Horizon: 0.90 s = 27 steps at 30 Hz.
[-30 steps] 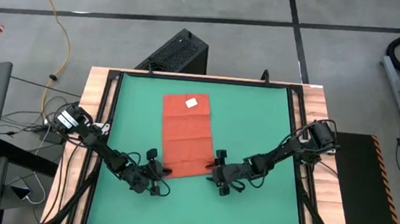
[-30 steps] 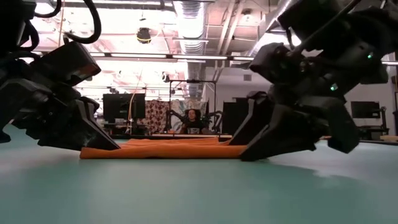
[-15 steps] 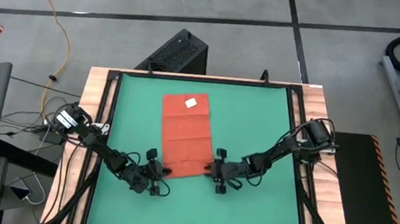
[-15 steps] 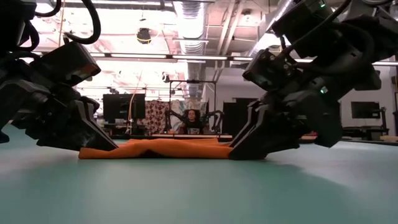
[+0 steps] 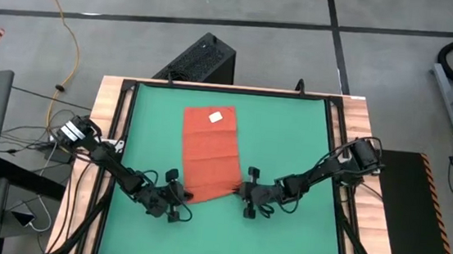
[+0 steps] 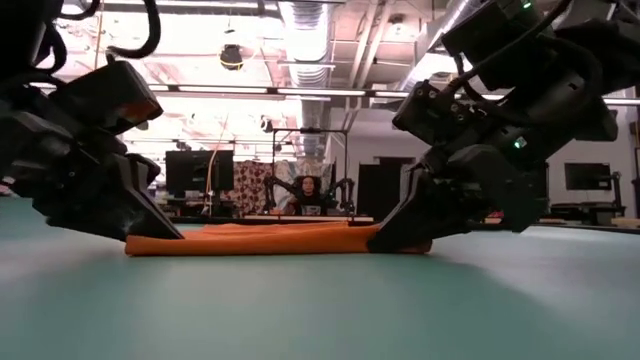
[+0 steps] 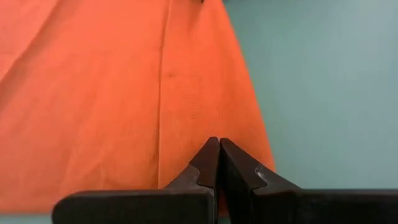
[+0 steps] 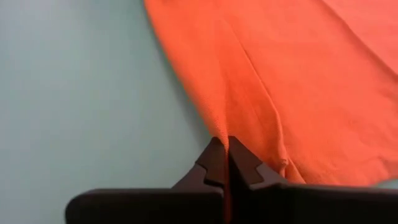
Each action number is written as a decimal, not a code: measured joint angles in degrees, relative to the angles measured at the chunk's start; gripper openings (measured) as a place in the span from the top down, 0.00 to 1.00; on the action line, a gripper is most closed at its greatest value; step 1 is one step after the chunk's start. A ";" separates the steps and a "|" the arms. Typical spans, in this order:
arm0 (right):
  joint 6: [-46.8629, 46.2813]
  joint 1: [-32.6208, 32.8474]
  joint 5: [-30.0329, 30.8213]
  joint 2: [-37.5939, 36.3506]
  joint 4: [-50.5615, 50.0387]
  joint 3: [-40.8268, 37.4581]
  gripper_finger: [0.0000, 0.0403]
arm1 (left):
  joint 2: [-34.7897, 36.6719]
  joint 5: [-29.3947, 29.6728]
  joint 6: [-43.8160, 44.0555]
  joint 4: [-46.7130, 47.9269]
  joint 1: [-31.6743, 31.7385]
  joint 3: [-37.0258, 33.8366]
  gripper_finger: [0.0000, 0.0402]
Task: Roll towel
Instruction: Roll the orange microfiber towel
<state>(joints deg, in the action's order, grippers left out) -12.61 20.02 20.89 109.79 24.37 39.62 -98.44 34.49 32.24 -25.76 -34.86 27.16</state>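
The orange-red towel (image 5: 210,153) lies spread on the green mat (image 5: 291,141), long side running near to far. Its white tag (image 5: 217,117) is at the far end. My left gripper (image 5: 183,194) is shut at the towel's near left corner, low on the mat (image 6: 150,232). My right gripper (image 5: 240,192) is shut at the near right corner (image 6: 388,240). Both arms reach in from the table's sides, slanting down. My left gripper pinches the towel by its near left corner (image 7: 205,134), the two fingers shut together on the cloth. The fingers slant down from the near left. The towel stays flat on the mat. My right gripper pinches the towel's near right corner (image 8: 239,127) between its shut fingers, slanting down from the near right. The cloth puckers into small folds (image 8: 281,163) beside the fingertips. The towel's near edge (image 6: 270,242) rests on the mat.
A dark frame (image 5: 333,128) borders the mat, with wooden table edges (image 5: 112,100) outside it. Bare green mat lies to the left, right and near side of the towel. A black box (image 5: 202,59) stands beyond the far edge.
My right gripper has shut on the towel's near right corner and has moved a little toward the towel. The cloth there has bunched slightly. The rest of the towel stays spread in place.
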 joint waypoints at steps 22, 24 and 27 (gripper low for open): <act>-10.98 -3.26 -13.38 -15.87 -16.91 -0.57 0.98 | 5.41 -3.63 -19.57 -8.67 4.43 0.02 1.00; -11.90 -4.26 -14.80 -16.16 -16.87 -0.49 0.98 | 5.40 -4.06 -20.61 -9.01 4.43 0.04 1.00; -14.24 -5.72 -17.37 -16.16 -17.74 0.20 0.98 | 5.41 -5.51 -21.60 -9.44 4.61 0.04 1.00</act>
<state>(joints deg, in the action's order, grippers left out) -26.85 14.31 3.52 93.62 6.63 39.81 -93.03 28.97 10.64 -35.21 -30.25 27.20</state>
